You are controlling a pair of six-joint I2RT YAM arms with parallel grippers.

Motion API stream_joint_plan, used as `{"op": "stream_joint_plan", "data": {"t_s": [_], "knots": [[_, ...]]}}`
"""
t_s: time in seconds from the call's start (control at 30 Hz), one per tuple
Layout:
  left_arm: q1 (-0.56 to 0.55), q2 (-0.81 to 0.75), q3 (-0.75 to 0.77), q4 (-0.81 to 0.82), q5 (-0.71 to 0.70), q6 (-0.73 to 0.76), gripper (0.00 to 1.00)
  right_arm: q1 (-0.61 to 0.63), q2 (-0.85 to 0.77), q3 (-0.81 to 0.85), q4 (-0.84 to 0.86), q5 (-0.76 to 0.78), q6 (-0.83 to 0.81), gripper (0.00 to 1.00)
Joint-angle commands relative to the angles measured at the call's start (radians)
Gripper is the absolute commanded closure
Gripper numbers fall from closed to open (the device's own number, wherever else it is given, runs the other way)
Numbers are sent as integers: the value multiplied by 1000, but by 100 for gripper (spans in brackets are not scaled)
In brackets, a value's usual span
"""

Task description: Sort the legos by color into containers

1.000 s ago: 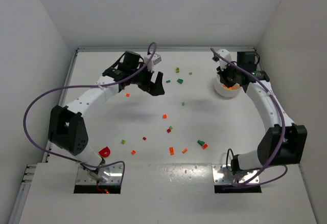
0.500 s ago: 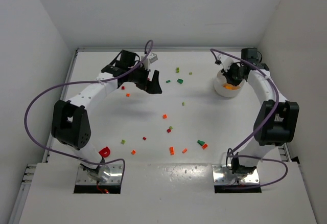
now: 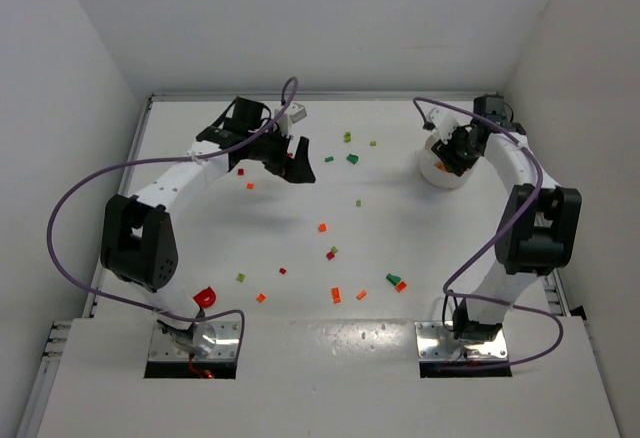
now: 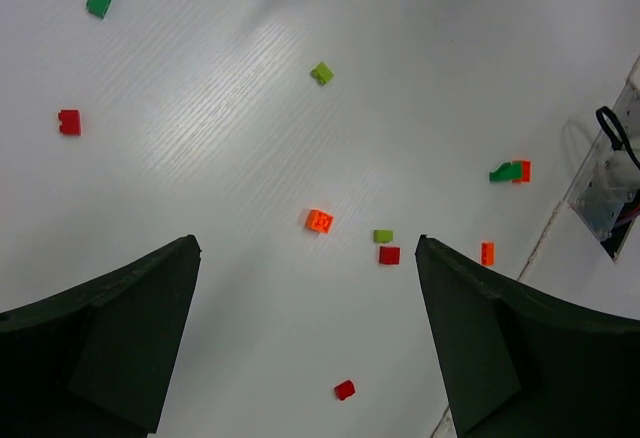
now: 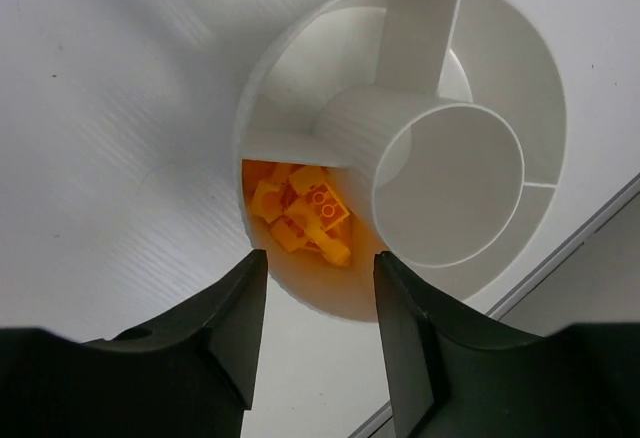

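Orange bricks [image 5: 300, 213] sit heaped in one compartment of the dish [image 5: 500, 68], at the far right corner of the tabletop [image 3: 400, 238]. Right end effector [image 5: 320, 263] hangs straight over that heap, fingers apart, nothing between them.

Risk: a finger catches the rim on a descent or swing and shoves or tips the dish, spilling the sorted pile.

Left end effector [image 4: 305, 258] is open and empty, near the far edge on the left half. Loose bricks [image 4: 319, 221] lie below it. A red and a green one sit just beside each other, so a mixed pinch is possible.
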Motion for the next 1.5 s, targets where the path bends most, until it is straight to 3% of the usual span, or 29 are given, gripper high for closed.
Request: {"op": "stream_joint_plan", "data": {"t_s": [0.0, 0.13, 0.17, 0.3, 0.43, 0.67, 1.0, 1.47], "knots": [[1, 12, 33, 8, 32, 50, 5, -17, -25, 34, 44, -6, 24, 53], [-74, 22, 7, -5, 51, 150, 19, -57, -81, 63, 33, -81, 185, 54], [-98, 8, -4, -5, 51, 203, 27, -66, -113, 63, -13, -110, 223, 56], [-273, -1, -50, -5, 13, 318, 39, -109, -210, 60, -155, -329, 371, 56], [-407, 47, -69, -5, 12, 438, 42, -130, -232, 10, -367, -489, 402, 59], [-543, 114, -78, 78, 95, 664, 42, -222, -250, -69, -421, -593, 448, 60], [-655, 290, -32, 287, 114, 694, 50, -331, -167, -14, -415, -804, 569, 60], [-711, 439, 13, 317, 104, 698, 55, -425, -81, 72, -553, -882, 488, 61]]}}
